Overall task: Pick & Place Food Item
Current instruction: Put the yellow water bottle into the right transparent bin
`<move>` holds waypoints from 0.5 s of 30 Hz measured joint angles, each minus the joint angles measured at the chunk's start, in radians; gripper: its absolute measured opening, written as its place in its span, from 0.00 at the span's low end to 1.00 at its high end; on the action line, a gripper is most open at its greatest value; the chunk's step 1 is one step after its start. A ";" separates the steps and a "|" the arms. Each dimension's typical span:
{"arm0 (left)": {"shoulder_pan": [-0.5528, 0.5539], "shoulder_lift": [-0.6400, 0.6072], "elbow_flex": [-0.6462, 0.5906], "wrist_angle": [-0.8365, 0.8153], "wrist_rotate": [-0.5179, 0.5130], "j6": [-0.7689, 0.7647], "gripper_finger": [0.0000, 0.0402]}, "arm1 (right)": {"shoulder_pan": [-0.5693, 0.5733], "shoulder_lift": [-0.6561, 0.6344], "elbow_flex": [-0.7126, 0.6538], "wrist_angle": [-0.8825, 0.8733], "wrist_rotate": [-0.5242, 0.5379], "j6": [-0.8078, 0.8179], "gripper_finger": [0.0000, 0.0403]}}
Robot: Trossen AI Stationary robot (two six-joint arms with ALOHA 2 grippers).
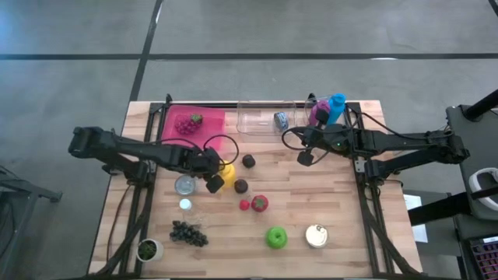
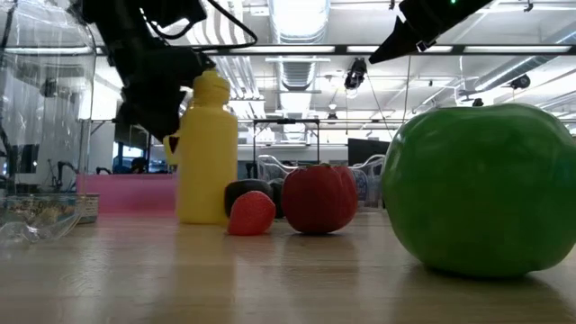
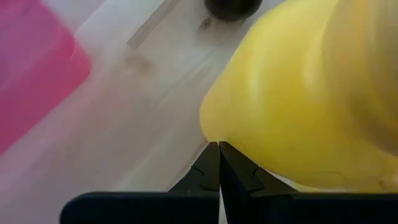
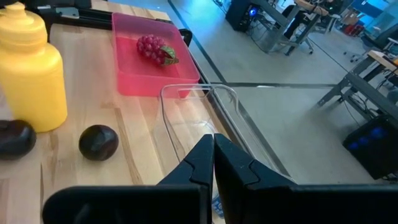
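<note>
The left gripper [image 1: 213,181], its fingers pressed together with nothing between them, sits low over the table [image 1: 342,249] just beside the yellow bottle [image 1: 226,170], its tips against the bottle's side in the left wrist view. The right gripper [image 1: 304,156], fingers also pressed together and empty, hangs just right of the table's middle near the clear tray [image 1: 261,117].

No food item is held yet. The likeliest targets lie just right of the left gripper: a dark fruit [image 1: 241,186] beside the bottle, another dark fruit [image 1: 248,161] farther off, and nearer, a strawberry [image 1: 244,204] touching or just beside a red fruit [image 1: 260,203].

To do this step well, the left gripper would probably need to back off the bottle, spread its fingers, and come down centred over one fruit without tipping the upright bottle.

The dark fruits look nearly round, so no long axis can be read; the strawberry's long axis appears tilted in the low view, its tip down-left.

The pink tray [image 1: 210,118] at far left holds grapes [image 1: 188,123].
</note>
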 joint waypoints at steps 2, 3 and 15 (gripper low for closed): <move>0.004 0.013 0.000 0.021 0.000 0.016 0.00 | 0.000 0.000 0.000 0.000 0.000 0.000 0.02; 0.005 0.020 0.000 0.034 0.000 0.026 0.00 | 0.000 0.000 0.000 0.000 0.000 0.000 0.02; 0.046 0.031 0.000 0.167 0.000 0.124 0.00 | 0.000 0.000 0.000 0.001 0.000 0.000 0.02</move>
